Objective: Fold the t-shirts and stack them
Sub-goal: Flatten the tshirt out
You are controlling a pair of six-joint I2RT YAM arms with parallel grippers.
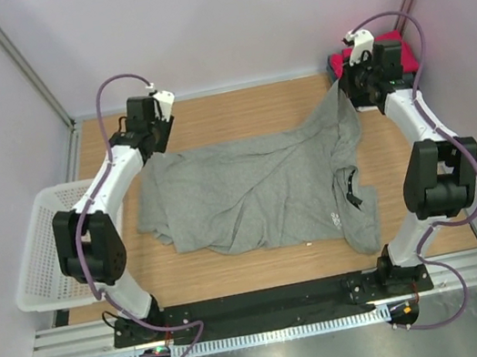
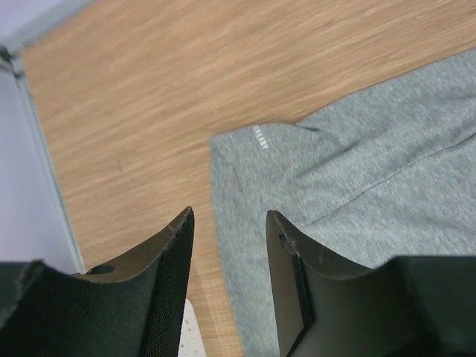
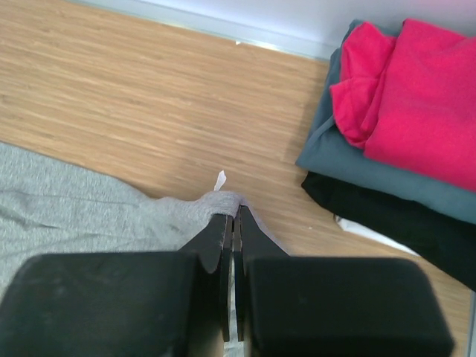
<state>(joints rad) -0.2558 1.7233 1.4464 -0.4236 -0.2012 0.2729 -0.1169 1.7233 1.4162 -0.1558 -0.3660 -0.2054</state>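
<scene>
The heather-grey t-shirt [image 1: 259, 189] lies spread and rumpled across the middle of the table, dark inner collar and small white print at the right. My right gripper [image 3: 236, 212] is shut on a corner of its fabric [image 3: 111, 216] and holds it lifted toward the back right. My left gripper [image 2: 227, 219] is open and empty, above the shirt's far left edge [image 2: 349, 186]. A folded stack sits at the back right corner: magenta-red [image 3: 416, 97] on slate-blue [image 3: 349, 160] on black [image 3: 394, 216]. The stack also shows in the top view [image 1: 383, 51].
A white mesh basket [image 1: 42, 245] hangs off the table's left edge. Light walls and a metal frame close in the back and sides. A small white tag [image 3: 220, 179] sticks up beside the pinched fabric.
</scene>
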